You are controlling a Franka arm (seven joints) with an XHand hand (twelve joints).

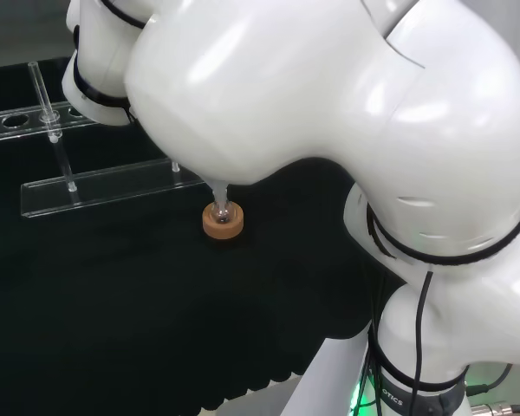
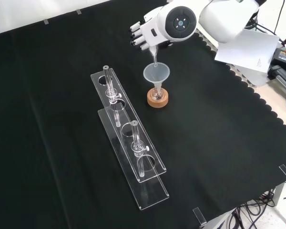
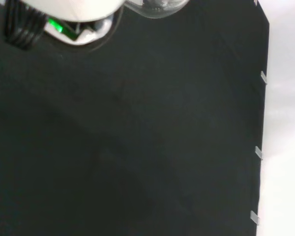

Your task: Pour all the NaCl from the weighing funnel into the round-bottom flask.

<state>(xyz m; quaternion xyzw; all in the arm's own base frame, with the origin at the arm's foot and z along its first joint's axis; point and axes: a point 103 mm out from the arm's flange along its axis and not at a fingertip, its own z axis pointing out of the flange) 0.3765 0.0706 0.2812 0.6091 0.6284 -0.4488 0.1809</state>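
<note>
In the front view the hand hangs at the top of the cloth, partly behind the arm's round grey-capped link. Its fingers are curled round a clear weighing funnel, whose thin spout points down. The spout reaches into a wide clear funnel set in the neck of a small round-bottom flask. The flask stands on a cork ring. In the head view the cork ring and the flask's neck peek out below the arm's white link. I cannot make out any powder. A clear glass piece shows in the wrist view.
One long clear rack with upright posts lies left of the flask in the front view, and behind it in the head view. Papers and cables sit beyond the cloth's scalloped edge at the right.
</note>
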